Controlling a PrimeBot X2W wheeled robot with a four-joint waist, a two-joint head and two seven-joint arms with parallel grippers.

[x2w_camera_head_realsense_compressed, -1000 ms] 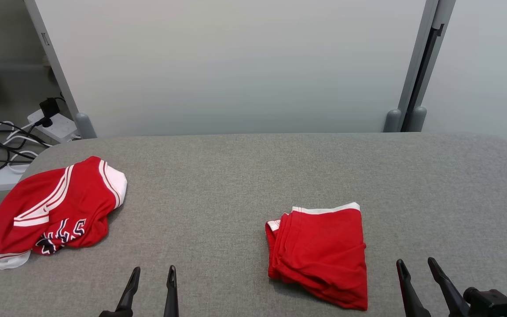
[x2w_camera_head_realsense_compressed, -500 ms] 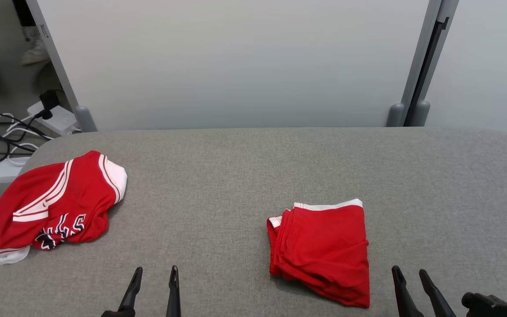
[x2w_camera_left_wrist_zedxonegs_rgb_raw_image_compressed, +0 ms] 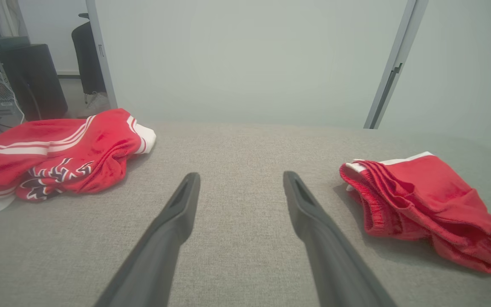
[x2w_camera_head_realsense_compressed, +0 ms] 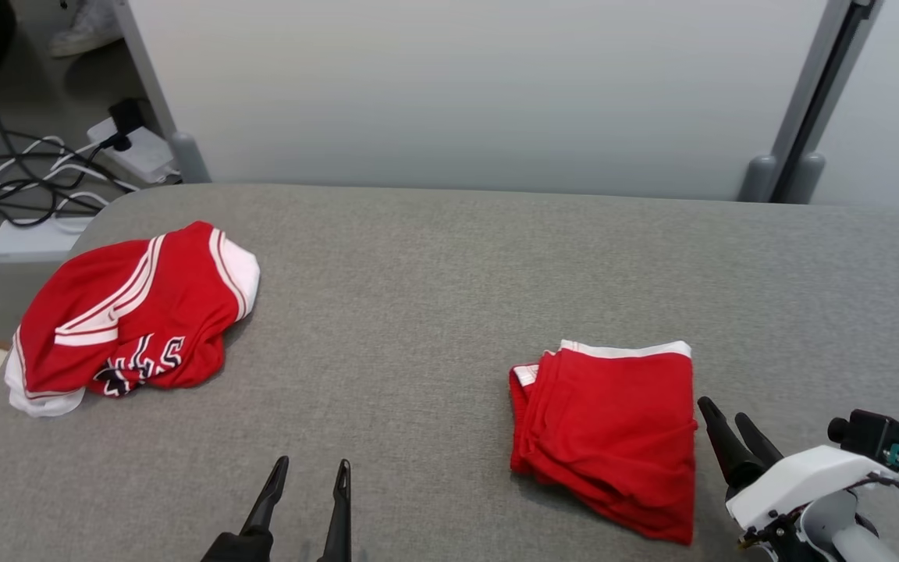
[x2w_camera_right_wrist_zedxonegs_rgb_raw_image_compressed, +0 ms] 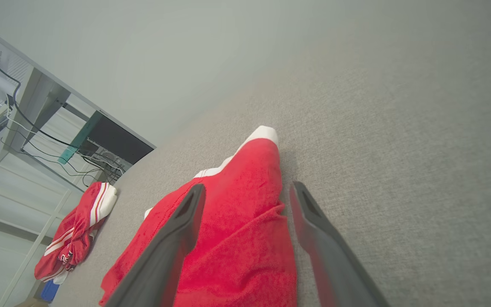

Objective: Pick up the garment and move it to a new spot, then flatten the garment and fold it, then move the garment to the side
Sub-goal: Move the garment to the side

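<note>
Head view shows the folded red garment [x2w_camera_head_realsense_compressed: 609, 433] lying near and right of centre on the grey table [x2w_camera_head_realsense_compressed: 449, 257]. The right gripper [x2w_camera_head_realsense_compressed: 721, 411], fingers spread and empty, hovers at its right edge. The left gripper [x2w_camera_head_realsense_compressed: 314, 463], also spread, is well apart to its left.

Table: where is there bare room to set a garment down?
Widest free patch: table centre, between crumpled jersey and folded red garment. Far right strip also bare. Crowded at that garment's right edge, by the right end effector.

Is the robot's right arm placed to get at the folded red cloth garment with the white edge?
Probably yes: the open right gripper sits right beside the folded red cloth garment on the grey fabric table, nothing between them.
</note>
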